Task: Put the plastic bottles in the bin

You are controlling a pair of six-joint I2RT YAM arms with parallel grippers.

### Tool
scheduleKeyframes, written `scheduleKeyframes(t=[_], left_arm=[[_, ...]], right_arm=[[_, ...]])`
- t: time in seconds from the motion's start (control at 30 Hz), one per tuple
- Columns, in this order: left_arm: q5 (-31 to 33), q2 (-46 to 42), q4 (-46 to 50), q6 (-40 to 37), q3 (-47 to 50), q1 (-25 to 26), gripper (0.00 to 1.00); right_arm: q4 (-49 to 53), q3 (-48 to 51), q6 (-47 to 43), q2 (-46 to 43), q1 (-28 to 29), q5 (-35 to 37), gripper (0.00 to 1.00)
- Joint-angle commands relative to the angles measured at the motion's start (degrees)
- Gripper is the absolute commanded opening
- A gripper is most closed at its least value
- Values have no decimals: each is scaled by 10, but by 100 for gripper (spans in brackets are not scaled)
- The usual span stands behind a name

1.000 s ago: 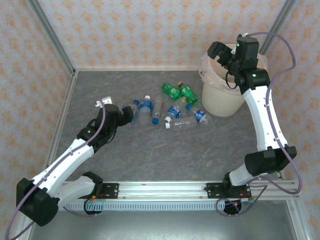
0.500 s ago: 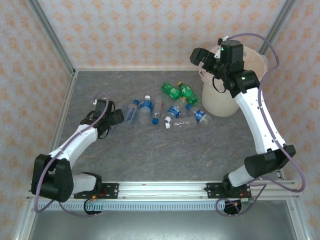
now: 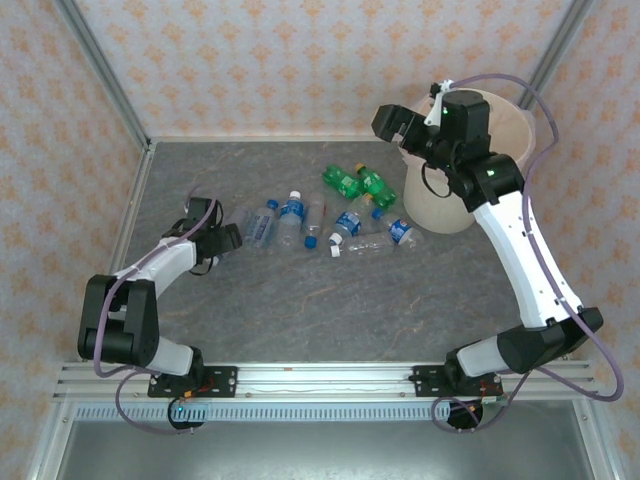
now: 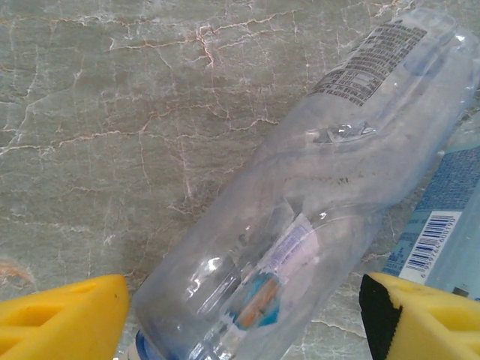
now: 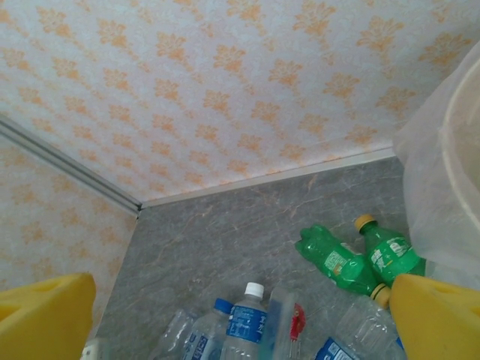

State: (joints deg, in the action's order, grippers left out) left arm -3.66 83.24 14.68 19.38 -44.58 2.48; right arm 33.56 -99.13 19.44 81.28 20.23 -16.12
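Observation:
A clear plastic bottle [image 4: 300,217] with a blue cap lies on the grey table between the yellow fingers [image 4: 67,315] of my left gripper [image 3: 227,238]. The jaws stand open on either side of it, with a gap at the right finger. More plastic bottles lie in a row: blue-labelled ones [image 3: 291,215] [image 3: 347,222] [image 3: 403,233] and two green ones [image 3: 342,182] [image 3: 378,187]. The cream bin [image 3: 460,190] stands at the back right. My right gripper [image 3: 395,125] hangs open and empty just left of the bin's rim, over the green bottles [image 5: 337,262].
The bin's thin liner bag [image 5: 435,187] hangs over its rim. Patterned walls close the table at the back and sides, with a metal post [image 3: 100,70] at the back left. Bare grey table [image 3: 330,300] lies in front of the bottles.
The left gripper's jaws have narrowed around the clear bottle while that arm folded back. The right gripper has swung left, from over the bin to beside its rim.

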Motion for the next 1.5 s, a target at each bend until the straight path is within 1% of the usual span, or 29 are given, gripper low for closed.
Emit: scheduleKeyframes(t=[0.0, 0.37, 0.77, 0.9, 1.03, 1.07, 1.17, 1.23, 1.3, 1.33, 1.4, 1.47], left_arm=[[1, 18, -13, -15, -22, -2, 83], [-53, 76, -33, -3, -30, -2, 83], [-80, 108, -28, -1, -35, -2, 80], [-99, 117, -28, -4, -35, -2, 76], [-109, 124, -24, -5, -39, 0, 68], [-110, 123, -24, -5, -38, 0, 68], [-109, 117, -23, -6, -35, 1, 60], [-108, 113, -23, -6, -34, 0, 53], [-108, 111, -23, -5, -34, 0, 51], [-109, 110, -22, -5, -34, 1, 48], [-109, 104, -22, -3, -34, 1, 46], [-110, 93, -22, -1, -32, 1, 41]], right_arm=[[-16, 2, -3, -2, 2, -7, 99], [-11, -11, -2, 0, 2, -5, 100], [-8, -21, 2, 6, 3, -9, 100], [-7, -19, 2, 9, 3, -11, 100], [-11, -11, 3, 3, 3, -11, 100], [-13, -6, 4, 0, 3, -10, 100], [-18, 2, 6, -2, 3, -11, 100], [-19, 3, 8, -1, 3, -14, 100], [-21, 6, 9, 0, 3, -15, 100], [-21, 6, 9, 0, 3, -16, 100], [-21, 6, 11, -2, 3, -17, 100], [-21, 8, 10, -5, 3, -18, 100]])
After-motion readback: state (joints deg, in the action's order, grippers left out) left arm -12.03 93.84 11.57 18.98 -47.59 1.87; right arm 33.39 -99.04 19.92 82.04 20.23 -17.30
